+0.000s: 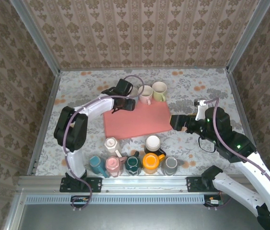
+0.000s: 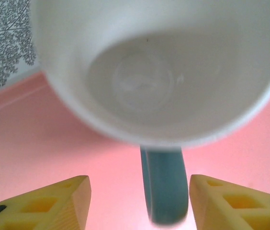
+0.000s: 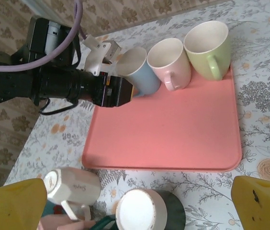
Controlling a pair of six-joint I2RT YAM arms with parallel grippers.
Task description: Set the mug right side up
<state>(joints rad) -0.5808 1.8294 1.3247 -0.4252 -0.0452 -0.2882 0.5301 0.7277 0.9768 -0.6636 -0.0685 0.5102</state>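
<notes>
We put this at the release step, near the end of the task. The blue mug [image 3: 140, 72] sits mouth-up at the far-left corner of the pink tray [image 3: 173, 134], just beside the pink mug [image 3: 171, 61], with the green mug [image 3: 209, 47] next along, so 3 mugs line the tray's far edge. In the right wrist view the blue mug leans a bit more than its 2 neighbours; we can't tell if its base is flat on the tray.

The left gripper [image 2: 138, 201] is released. In its wrist view the 2 yellow fingers [image 2: 53, 203] stand apart, with the mug's blue handle [image 2: 163, 187] in the gap and pink tray showing on both sides, no contact. The white inside of the mug faces that camera.

The right gripper [image 1: 177, 122] hovers off the tray's right edge, jaws spread wide, holding nothing, well apart from the blue mug.

Next move, as we judge it: pull the left gripper straight back along the handle line, keeping the jaws wide so neither finger clips the handle and tips the mug or knocks it into the pink mug. If the mug is in fact leaning, it may need a nudge upright first.
</notes>
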